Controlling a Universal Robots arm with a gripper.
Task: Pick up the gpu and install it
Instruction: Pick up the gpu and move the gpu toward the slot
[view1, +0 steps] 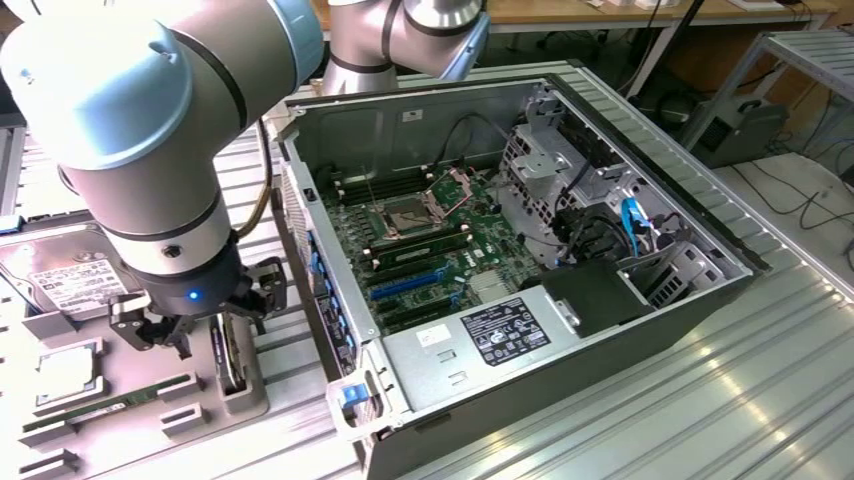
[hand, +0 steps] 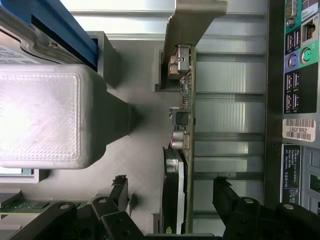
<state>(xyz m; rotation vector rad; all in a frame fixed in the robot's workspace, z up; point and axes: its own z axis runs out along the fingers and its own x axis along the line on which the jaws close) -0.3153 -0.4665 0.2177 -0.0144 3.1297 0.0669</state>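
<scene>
Nearest the lens in the exterior view, the arm (view1: 134, 130) is bending down beside the open computer case (view1: 694, 290), hanging its gripper (view1: 200, 330) over the gpu (view1: 230, 358), which is standing on edge in a slot of the grey holder (view1: 247, 400). Seen from the wrist view, the fingers (hand: 120, 192) are standing wide apart on either side of the card, gripping nothing, with its silver bracket (hand: 195, 25) pointing away from them. Being light, stiff and fragile, the card is probably asking for a gentle squeeze across its flat faces, sparing the small components
</scene>
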